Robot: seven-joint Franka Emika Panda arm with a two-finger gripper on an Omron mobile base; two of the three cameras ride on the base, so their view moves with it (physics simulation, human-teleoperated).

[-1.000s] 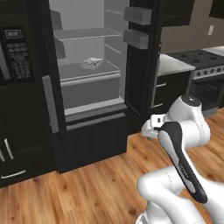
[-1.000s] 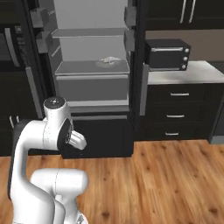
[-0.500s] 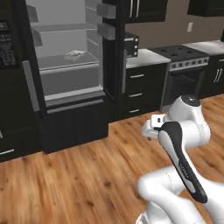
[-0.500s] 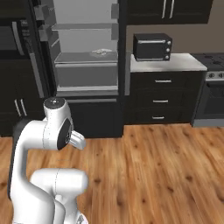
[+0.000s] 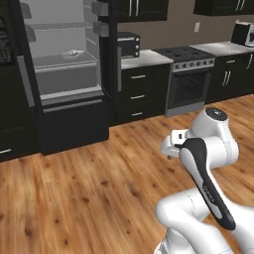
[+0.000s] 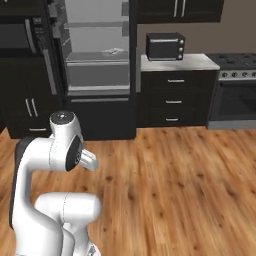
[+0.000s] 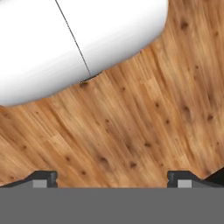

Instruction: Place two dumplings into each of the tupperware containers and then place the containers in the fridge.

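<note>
The fridge (image 5: 74,126) (image 6: 102,117) stands open at the back left, its pale shelves showing between black doors. One pale, shallow tupperware container (image 5: 73,52) (image 6: 111,51) rests on a middle shelf inside it. The dumplings show as a small whitish heap in the container. My arm is folded close over the base, well away from the fridge. In the hand view my gripper (image 7: 112,177) points down at the wooden floor; its two fingertips (image 7: 43,177) stand far apart, open, with nothing between them.
A black toaster oven (image 5: 128,44) (image 6: 165,46) sits on the counter right of the fridge, above black drawers (image 5: 139,94) (image 6: 172,100). A stove (image 5: 188,79) (image 6: 235,85) follows further right. Bare wooden floor (image 5: 89,188) lies between me and the cabinets.
The whole picture has slid left: the base has moved, so the fridge now sits further left and the stove has come into view. The arm stays folded, the gripper open.
</note>
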